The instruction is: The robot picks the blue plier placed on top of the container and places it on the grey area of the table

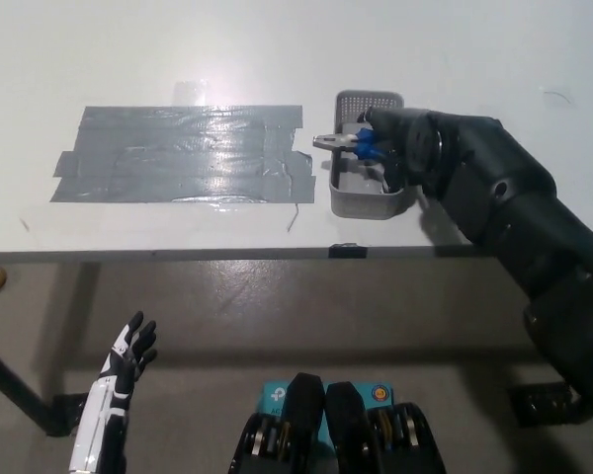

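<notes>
Table (178, 39): white top, front edge runs across mid-pic; floor below.
Grey area (178, 153): patch of grey tape strips on table, left of centre, shiny w/ glare along its top & lower edge.
Container (368, 200): small grey tray w/ perforated walls, long axis running away from robot, just beside grey area's right edge, apart from it by a thin gap.
Blue plier (351, 144): lying across container's upper half, approx level; metal jaws stick out past container's left wall toward grey area, tip near tape's right edge but not over it. Blue handles point right, mostly hidden under R hand.
Right hand (400, 148): black, over container's right side, fingers open over plier's blue handles — not grasping them. Whether plier is touching container rim or just off it: can't tell.
Right arm (514, 222): black, comes in from lower right, crosses table's front edge, shadow on tabletop under it.
Left hand (128, 355): white w/ black fingers, lower left, below table level & well apart from everything; released, fingers spread, holding nothing.
</notes>
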`<act>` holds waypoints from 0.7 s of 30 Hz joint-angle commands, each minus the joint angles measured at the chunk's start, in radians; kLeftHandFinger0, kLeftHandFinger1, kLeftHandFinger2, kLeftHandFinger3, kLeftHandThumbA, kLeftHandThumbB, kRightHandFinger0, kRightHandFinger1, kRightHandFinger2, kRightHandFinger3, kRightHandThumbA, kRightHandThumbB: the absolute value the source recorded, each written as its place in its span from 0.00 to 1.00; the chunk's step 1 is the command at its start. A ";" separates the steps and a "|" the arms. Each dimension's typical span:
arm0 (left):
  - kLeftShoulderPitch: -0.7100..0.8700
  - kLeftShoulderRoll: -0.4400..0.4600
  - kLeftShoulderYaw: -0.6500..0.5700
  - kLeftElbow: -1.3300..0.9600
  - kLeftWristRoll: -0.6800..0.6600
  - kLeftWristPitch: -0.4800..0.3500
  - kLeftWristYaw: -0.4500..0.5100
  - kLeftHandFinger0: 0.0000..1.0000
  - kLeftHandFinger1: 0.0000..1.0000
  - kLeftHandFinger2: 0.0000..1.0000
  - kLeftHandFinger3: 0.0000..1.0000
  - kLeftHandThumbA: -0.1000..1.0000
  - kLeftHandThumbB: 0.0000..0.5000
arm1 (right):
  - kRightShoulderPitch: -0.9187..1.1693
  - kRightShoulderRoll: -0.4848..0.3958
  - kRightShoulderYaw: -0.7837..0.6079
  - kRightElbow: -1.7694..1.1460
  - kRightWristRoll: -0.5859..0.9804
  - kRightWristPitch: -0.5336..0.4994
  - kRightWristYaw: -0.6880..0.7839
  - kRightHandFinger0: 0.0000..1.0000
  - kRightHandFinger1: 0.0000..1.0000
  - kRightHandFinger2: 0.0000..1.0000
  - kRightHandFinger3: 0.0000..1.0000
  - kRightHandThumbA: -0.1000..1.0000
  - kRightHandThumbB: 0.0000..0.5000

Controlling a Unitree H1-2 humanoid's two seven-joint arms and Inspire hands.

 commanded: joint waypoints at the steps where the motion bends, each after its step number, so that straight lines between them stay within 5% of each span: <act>1: -0.003 0.004 0.000 -0.026 -0.008 -0.023 -0.002 1.00 1.00 1.00 1.00 1.00 0.00 | 0.027 0.008 0.001 -0.007 -0.036 -0.097 -0.228 0.23 0.34 0.43 0.59 0.01 0.51; 2: -0.009 0.004 0.001 -0.023 -0.007 -0.022 -0.001 1.00 1.00 1.00 1.00 1.00 0.00 | 0.030 0.006 0.007 -0.005 -0.046 -0.108 -0.270 0.08 0.19 0.30 0.44 0.00 0.55; 4: -0.011 0.004 0.000 -0.025 -0.006 -0.015 -0.002 1.00 1.00 1.00 1.00 1.00 0.00 | 0.047 0.002 0.013 -0.004 -0.062 -0.130 -0.359 0.00 0.11 0.30 0.33 0.00 0.52; 6: -0.004 0.003 0.002 -0.034 -0.005 -0.006 -0.001 1.00 1.00 1.00 1.00 1.00 0.00 | 0.063 0.002 0.007 0.001 -0.058 -0.149 -0.382 0.01 0.33 0.69 0.53 0.00 0.47; 9: -0.009 0.007 0.001 -0.030 -0.008 -0.011 -0.005 1.00 1.00 1.00 1.00 1.00 0.00 | 0.081 -0.008 0.008 0.012 -0.061 -0.178 -0.419 0.09 0.54 0.92 0.84 0.00 0.44; 12: -0.010 0.006 -0.002 -0.028 -0.012 -0.012 -0.009 1.00 1.00 1.00 1.00 1.00 0.00 | 0.090 -0.015 0.020 0.014 -0.081 -0.185 -0.452 0.11 0.55 0.92 0.85 0.00 0.45; 16: -0.018 0.004 -0.007 -0.021 -0.013 -0.020 -0.011 1.00 1.00 1.00 1.00 0.95 0.00 | 0.091 -0.024 0.027 0.017 -0.092 -0.210 -0.508 0.09 0.53 0.90 0.72 0.00 0.43; 21: -0.005 0.008 -0.003 -0.021 -0.014 -0.025 -0.009 0.99 0.96 0.97 1.00 0.94 0.00 | 0.087 -0.013 0.023 0.019 -0.095 -0.233 -0.542 0.14 0.62 1.00 0.87 0.00 0.36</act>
